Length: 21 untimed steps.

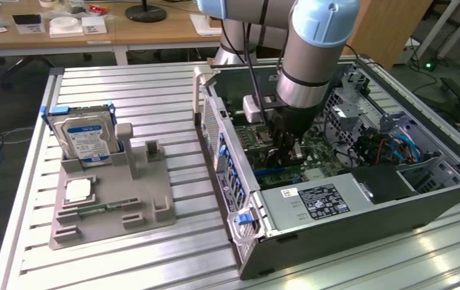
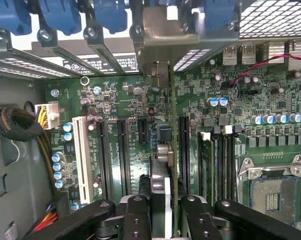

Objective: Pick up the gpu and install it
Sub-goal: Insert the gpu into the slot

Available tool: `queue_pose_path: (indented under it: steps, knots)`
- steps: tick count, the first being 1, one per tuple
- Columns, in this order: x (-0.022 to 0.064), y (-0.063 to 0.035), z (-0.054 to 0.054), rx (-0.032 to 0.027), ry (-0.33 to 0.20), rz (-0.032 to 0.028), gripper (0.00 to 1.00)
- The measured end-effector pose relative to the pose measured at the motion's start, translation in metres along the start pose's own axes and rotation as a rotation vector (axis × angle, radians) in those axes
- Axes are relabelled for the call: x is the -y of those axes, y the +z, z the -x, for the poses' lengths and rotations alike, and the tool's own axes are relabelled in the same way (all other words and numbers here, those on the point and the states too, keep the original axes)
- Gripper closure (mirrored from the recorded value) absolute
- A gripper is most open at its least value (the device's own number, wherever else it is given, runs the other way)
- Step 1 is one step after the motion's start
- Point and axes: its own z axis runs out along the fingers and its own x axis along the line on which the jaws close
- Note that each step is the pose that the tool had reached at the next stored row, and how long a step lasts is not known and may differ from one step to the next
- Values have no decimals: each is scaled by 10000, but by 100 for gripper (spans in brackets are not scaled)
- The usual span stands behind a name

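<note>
Exterior view high, angled down at computer case (image 1: 335,199), wrist close above motherboard (image 2: 125,105)

Bright even light; table-slat glare

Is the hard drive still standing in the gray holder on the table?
Yes, the hard drive stands upright in the gray holder, at the exterior view's left of the open case.

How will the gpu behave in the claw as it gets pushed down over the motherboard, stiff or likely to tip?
Probably stiff: the gpu is a thin rigid card held edge-on between the claw fingers. It may tilt sideways, since it stands tall on a narrow edge above the motherboard. Likely fragile too: its bare components and those below it look easily damaged.
</note>
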Motion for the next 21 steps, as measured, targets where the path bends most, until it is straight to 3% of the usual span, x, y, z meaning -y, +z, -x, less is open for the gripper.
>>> queue_pose_path:
  steps: [21]
  knots:
    - [-31, 91, 2, 1, -22, -17, 72]
